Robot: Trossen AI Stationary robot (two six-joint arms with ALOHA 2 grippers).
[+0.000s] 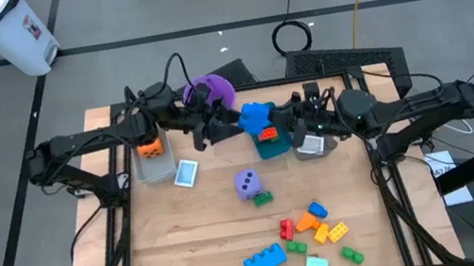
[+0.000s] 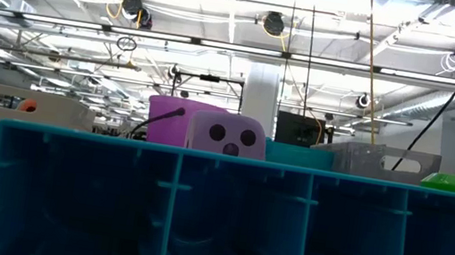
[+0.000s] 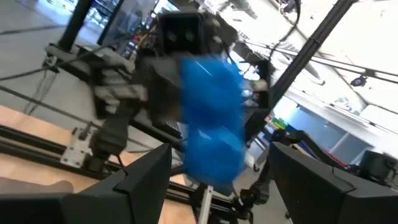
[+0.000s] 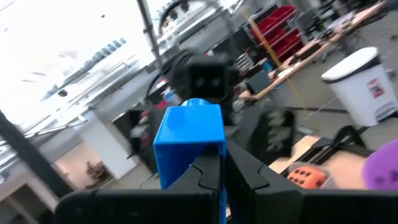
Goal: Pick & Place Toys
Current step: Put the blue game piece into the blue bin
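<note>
A blue brick [image 1: 256, 115] hangs above the teal bin [image 1: 272, 151] at the table's far middle, with my right gripper [image 1: 281, 124] shut on it from the right. My left gripper [image 1: 227, 127] reaches in from the left and is open. In the left wrist view its two fingers stand on either side of the blurred brick [image 3: 211, 124], with gaps showing. An orange brick [image 1: 268, 134] lies in the teal bin. A purple die [image 1: 247, 182], a green brick [image 1: 262, 198] and a card [image 1: 186, 172] lie mid-table. Several bricks [image 1: 314, 226] lie near the front right. My right gripper pinches a thin right edge of the blue brick [image 4: 208, 149] between its two shut fingers [image 4: 245, 171]. The fingers come about level from the table's right. The brick juts out leftward beyond the fingertips, lifted clear over the teal bin.
A purple bucket [image 1: 209, 90] stands at the far edge behind the left gripper. A clear bin [image 1: 154, 165] holding an orange die [image 1: 150, 148] sits left, a grey bin [image 1: 313, 146] right of the teal one. A large blue brick [image 1: 264, 261] lies at the front edge.
</note>
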